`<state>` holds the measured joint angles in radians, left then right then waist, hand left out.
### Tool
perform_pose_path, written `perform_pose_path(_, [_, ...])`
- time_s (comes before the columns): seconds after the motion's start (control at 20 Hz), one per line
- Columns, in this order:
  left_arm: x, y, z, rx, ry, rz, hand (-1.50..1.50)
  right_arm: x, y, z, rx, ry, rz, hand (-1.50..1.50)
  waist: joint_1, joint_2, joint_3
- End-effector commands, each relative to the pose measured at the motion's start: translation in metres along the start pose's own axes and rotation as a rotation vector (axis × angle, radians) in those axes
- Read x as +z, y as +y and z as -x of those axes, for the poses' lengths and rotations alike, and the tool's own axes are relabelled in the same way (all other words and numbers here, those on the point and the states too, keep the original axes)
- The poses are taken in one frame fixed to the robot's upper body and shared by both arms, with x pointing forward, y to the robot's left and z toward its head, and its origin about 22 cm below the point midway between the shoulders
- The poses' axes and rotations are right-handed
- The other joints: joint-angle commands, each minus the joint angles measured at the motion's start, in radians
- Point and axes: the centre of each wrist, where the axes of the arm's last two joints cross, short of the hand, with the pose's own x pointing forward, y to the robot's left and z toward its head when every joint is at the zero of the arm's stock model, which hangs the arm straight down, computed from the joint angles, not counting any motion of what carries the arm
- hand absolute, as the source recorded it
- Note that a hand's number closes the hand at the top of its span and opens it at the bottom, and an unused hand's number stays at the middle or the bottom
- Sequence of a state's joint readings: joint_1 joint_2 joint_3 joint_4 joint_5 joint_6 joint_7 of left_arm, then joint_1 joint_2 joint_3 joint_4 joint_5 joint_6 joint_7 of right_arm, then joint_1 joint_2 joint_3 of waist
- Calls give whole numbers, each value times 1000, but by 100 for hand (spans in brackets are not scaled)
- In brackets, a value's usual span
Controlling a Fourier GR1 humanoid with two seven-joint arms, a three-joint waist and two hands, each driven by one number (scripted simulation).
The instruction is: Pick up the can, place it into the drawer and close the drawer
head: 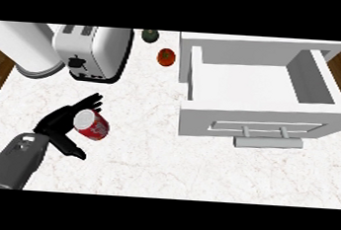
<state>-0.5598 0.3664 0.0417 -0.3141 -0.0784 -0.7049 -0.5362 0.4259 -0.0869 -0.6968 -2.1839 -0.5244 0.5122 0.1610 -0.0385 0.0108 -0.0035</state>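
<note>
Can (pixel 92 124), red: our left hand (pixel 65 125) is open at it, left of the open drawer (pixel 255 123); close the hand next.

Your left robot hand (pixel 62 124) comes in from the lower left on its grey forearm, angled up and to the right. Its black fingers (pixel 88 102) and thumb are still open at the can (pixel 92 124), which lies tilted in the palm. Your right robot hand is out of view.
</note>
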Motion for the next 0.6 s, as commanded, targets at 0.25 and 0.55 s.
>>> perform_pose_path(0.25, [-1,-10,17,167,-60,90,-150,6,1,0,1,14,5,-150,0,0,0])
perform_pose_path(0.55, [-34,-12,-15,194,-36,210,150,2,0,-1,-22,21,-8,-150,-1,-1,1])
